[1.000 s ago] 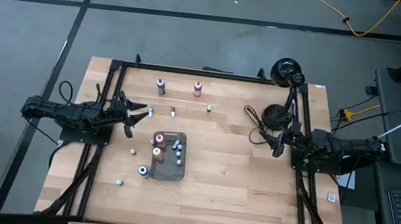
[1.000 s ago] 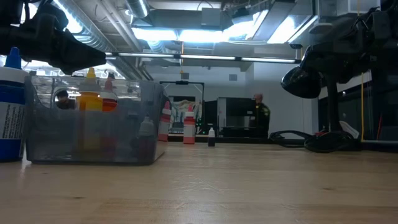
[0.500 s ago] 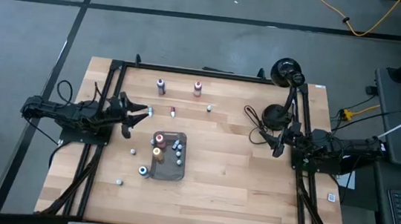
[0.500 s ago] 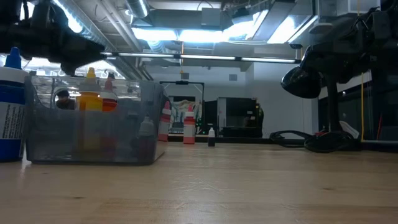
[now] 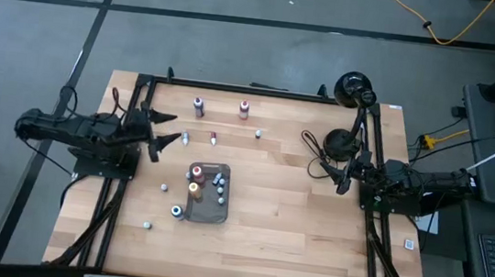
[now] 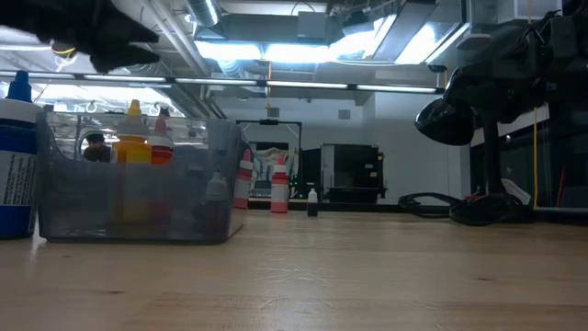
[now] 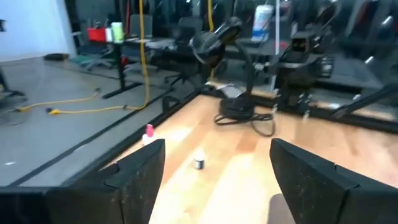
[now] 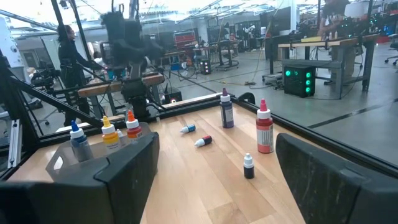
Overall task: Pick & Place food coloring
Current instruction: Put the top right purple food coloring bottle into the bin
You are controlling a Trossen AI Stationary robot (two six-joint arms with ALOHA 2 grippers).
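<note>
The food coloring bottles are scattered. Some stand in the dark grey tray [image 5: 206, 204]: an orange one [image 5: 194, 188], a red one [image 5: 196, 172] and small grey ones [image 5: 220, 186]. A purple bottle [image 5: 198, 107] and a red bottle [image 5: 244, 110] stand near the far edge. Two small ones [image 5: 213, 139] [image 5: 185, 137] lie on their sides. My left gripper [image 5: 164, 133] [image 7: 217, 186] hangs open above the table's left side and holds nothing. My right gripper [image 5: 339, 178] [image 8: 227, 180] waits open at the right, also holding nothing.
Loose small bottles [image 5: 165, 186] [image 5: 176, 211] [image 5: 147, 225] [image 5: 258, 134] stand on the wood around the tray. A black lamp [image 5: 354, 88] and its cable [image 5: 316, 146] sit at the far right. A person [image 8: 65, 43] stands in the room beyond the table. Bare wood lies near and right of the tray.
My left gripper has risen well above the table. Its fingers now stand wider apart. No bottle has moved.
</note>
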